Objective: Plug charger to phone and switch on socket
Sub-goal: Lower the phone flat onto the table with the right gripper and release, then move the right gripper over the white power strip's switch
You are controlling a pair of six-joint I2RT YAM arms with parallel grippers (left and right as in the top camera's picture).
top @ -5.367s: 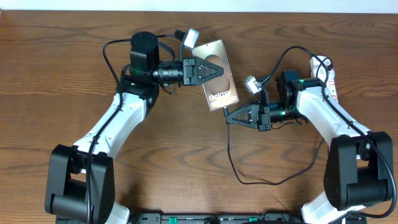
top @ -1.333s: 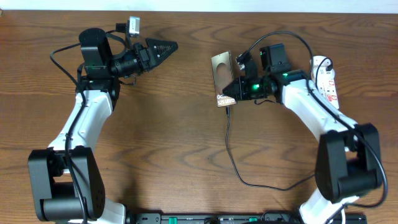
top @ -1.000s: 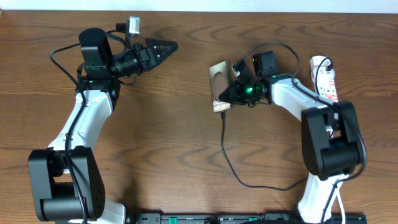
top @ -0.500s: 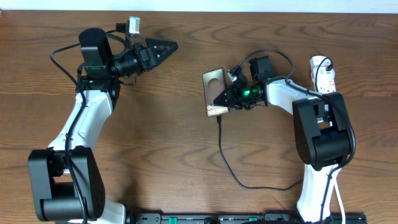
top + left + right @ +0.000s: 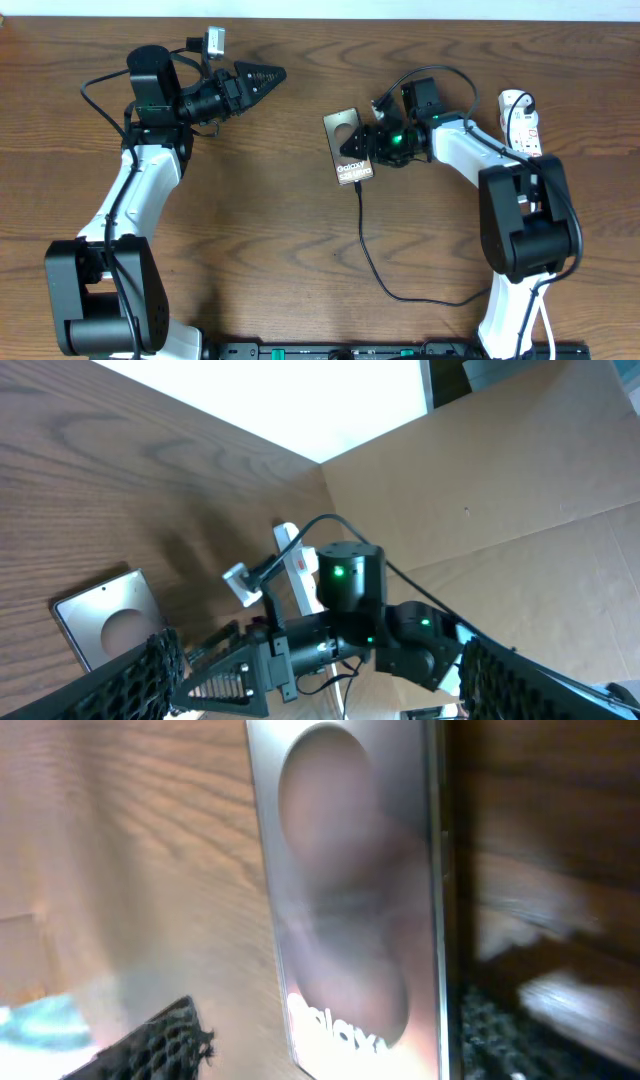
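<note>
The bronze-grey phone [image 5: 346,150] lies flat on the table with its "Galaxy" lettering up. The thin black charger [image 5: 366,250] runs from the phone's near short edge, loops toward the front and curves right. My right gripper [image 5: 369,147] is at the phone's right edge, open. In the right wrist view the phone [image 5: 350,900] lies between the spread fingers of that gripper [image 5: 330,1025]. The white socket [image 5: 522,125] lies at the far right behind the right arm. My left gripper [image 5: 268,74] hovers far left of the phone, open and empty [image 5: 325,690].
The left wrist view shows the phone [image 5: 105,622], the right arm [image 5: 350,595] and the socket [image 5: 296,565], with a cardboard wall [image 5: 500,490] behind. Both arm bases stand at the table's front edge.
The right gripper has let go of the phone, opening wide. The phone now lies flat on the table, cable trailing. The left arm has moved away to the left.
</note>
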